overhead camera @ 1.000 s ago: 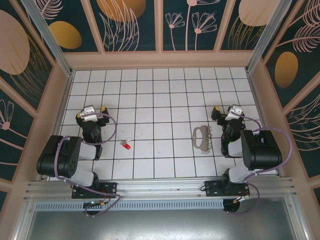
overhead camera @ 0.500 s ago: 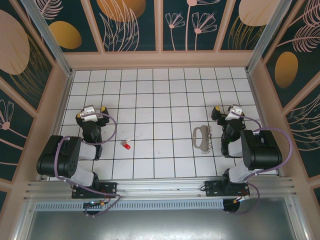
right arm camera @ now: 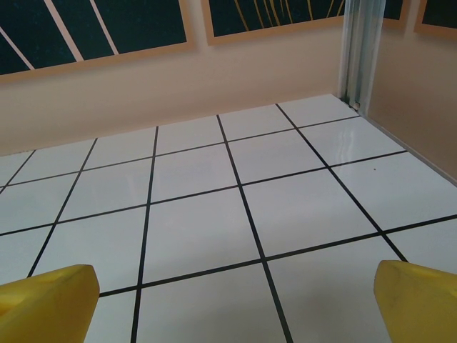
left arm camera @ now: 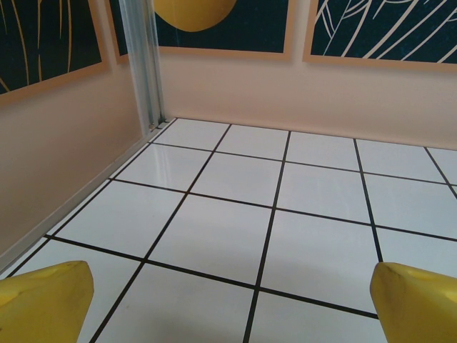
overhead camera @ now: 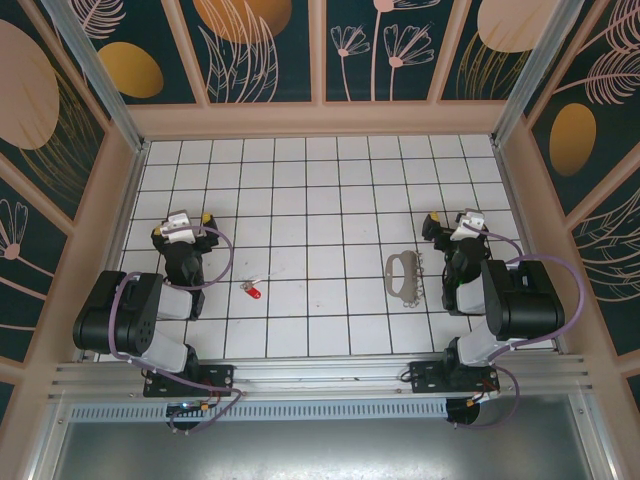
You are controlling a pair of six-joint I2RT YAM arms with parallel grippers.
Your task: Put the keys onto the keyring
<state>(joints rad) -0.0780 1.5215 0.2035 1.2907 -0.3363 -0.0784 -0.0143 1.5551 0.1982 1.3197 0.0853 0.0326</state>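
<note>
Keys (overhead camera: 252, 291), red-headed, lay on the tiled tabletop (overhead camera: 320, 190) near the left arm. Keyring (overhead camera: 403, 277), a beige loop, lay beside the right arm, well apart from the keys. Left pincer (overhead camera: 182, 222) and right pincer (overhead camera: 455, 219) gaped wide, gripping nothing.

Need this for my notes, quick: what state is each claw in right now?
Left claw: open, holding nothing.
Right claw: open, holding nothing.
</note>
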